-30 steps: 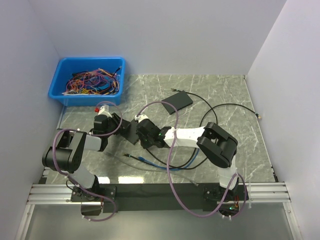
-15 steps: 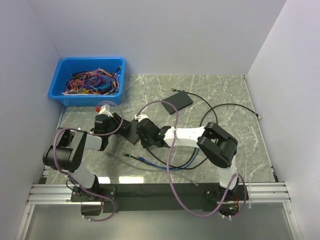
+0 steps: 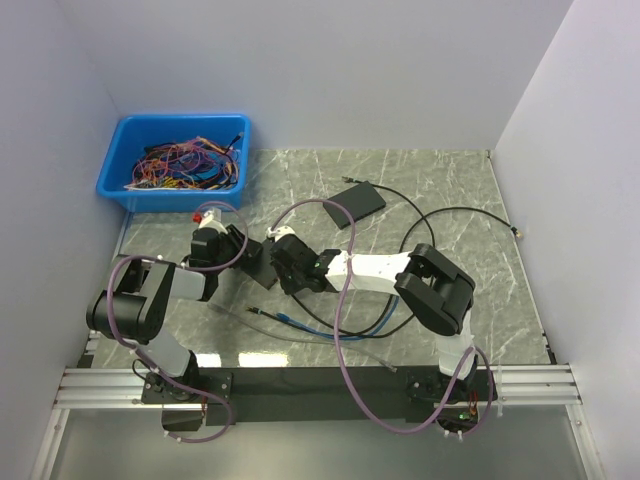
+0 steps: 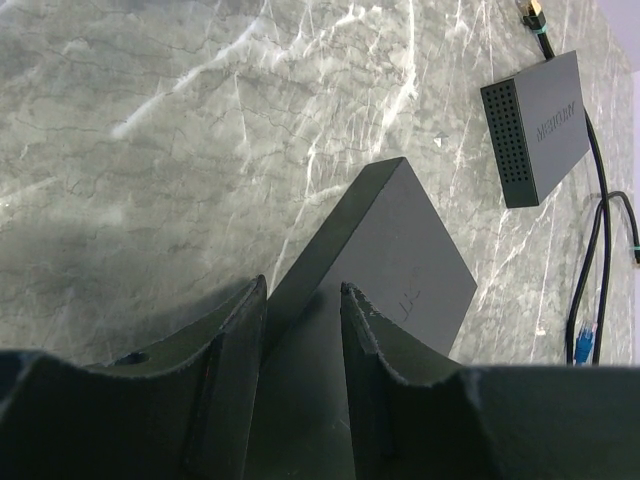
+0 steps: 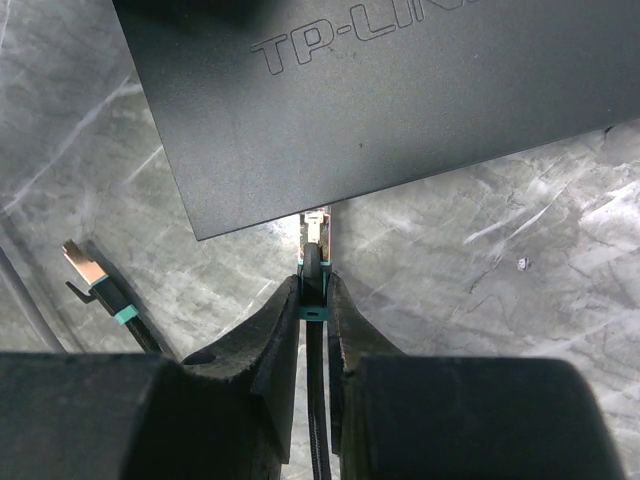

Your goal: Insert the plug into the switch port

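Plug (image 5: 316, 245), gold-tipped with a teal band, on a black cable (image 5: 317, 400), is pinched in the right jaws, its tip at the edge of the flat black TP-Link switch box (image 5: 400, 100). The left jaws are clamped on that box's far corner above the grey marble tabletop (image 4: 150, 150).

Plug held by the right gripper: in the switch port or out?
Not seated: the teal-banded cable plug, pinched in the right gripper, only meets the edge of the black TP-Link switch. The port is hidden.
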You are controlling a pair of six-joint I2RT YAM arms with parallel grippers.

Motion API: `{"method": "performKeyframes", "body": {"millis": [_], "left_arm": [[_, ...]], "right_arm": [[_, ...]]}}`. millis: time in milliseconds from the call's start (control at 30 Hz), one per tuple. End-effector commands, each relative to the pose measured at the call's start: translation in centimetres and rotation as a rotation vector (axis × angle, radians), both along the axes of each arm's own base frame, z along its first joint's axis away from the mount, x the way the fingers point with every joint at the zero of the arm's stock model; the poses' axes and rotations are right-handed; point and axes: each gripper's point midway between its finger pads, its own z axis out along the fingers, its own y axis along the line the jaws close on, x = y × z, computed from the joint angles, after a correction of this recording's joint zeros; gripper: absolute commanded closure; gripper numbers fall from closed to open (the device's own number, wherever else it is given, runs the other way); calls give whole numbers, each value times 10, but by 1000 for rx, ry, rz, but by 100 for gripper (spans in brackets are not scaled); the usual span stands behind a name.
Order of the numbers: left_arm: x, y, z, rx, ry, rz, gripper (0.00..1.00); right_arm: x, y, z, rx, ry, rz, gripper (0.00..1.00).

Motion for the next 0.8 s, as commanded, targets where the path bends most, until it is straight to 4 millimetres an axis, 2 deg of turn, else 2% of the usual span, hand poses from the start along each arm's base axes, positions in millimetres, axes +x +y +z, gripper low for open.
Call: {"method": "performKeyframes", "body": {"millis": [0, 200, 333, 567, 767], "left_arm": [[0, -12, 0, 4, -2, -53, 59], [-1, -18, 2, -5, -18, -85, 59], [-3, -26, 7, -16, -51, -134, 58], [-8, -43, 11, -29, -94, -229, 58], [-14, -59, 12, -45, -114, -307, 58]], "right_arm": [[12, 27, 25, 97, -54, 1, 100], [13, 32, 23, 116, -61, 15, 100], [12, 27, 18, 126, -87, 39, 100], [23, 17, 32, 167, -149, 73, 100], [35, 12, 33, 171, -157, 76, 100]]}}
